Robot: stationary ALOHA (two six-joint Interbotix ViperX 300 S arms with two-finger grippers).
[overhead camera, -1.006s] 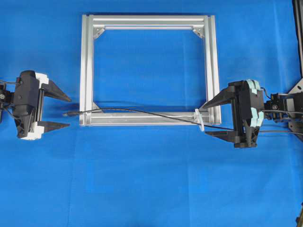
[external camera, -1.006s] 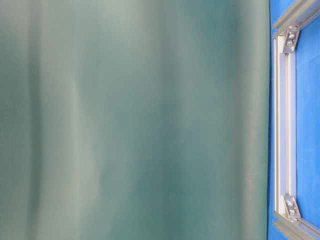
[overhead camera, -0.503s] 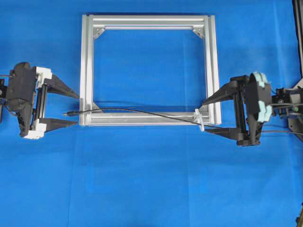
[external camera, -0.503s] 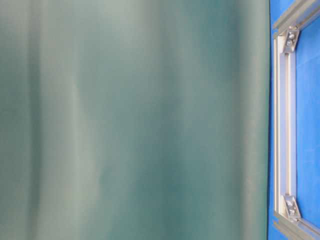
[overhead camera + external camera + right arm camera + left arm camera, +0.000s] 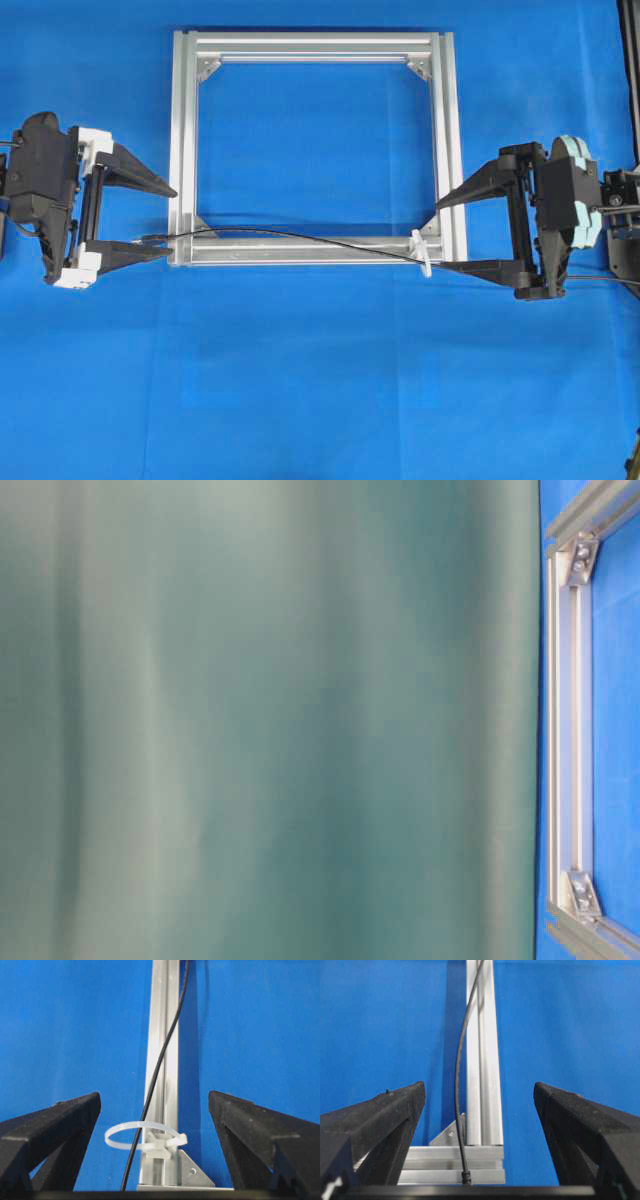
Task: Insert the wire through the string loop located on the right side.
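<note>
The wire (image 5: 300, 236) is a thin black cable lying along the bottom bar of the silver frame (image 5: 185, 120). Its plug tip (image 5: 146, 240) pokes out past the frame's left corner. At the right corner it runs through the whitish string loop (image 5: 424, 254) and on to the right. My left gripper (image 5: 174, 221) is open, and the plug lies between its fingers, close to the lower one. In the left wrist view the wire (image 5: 458, 1085) ends low between the fingers. My right gripper (image 5: 438, 236) is open, facing the string loop (image 5: 142, 1140) with the wire (image 5: 160, 1065) inside the ring.
A blue cloth covers the table. The frame (image 5: 162, 1020) is a bare rectangle with corner brackets. A blurred green surface fills most of the table-level view, leaving only a strip of the frame (image 5: 570, 730). Dark arm hardware stands at the right edge (image 5: 625, 215).
The left gripper's fingertips have come right to the frame's left bar, beside the plug tip. The right gripper has risen. Wire and loop have stayed put.
</note>
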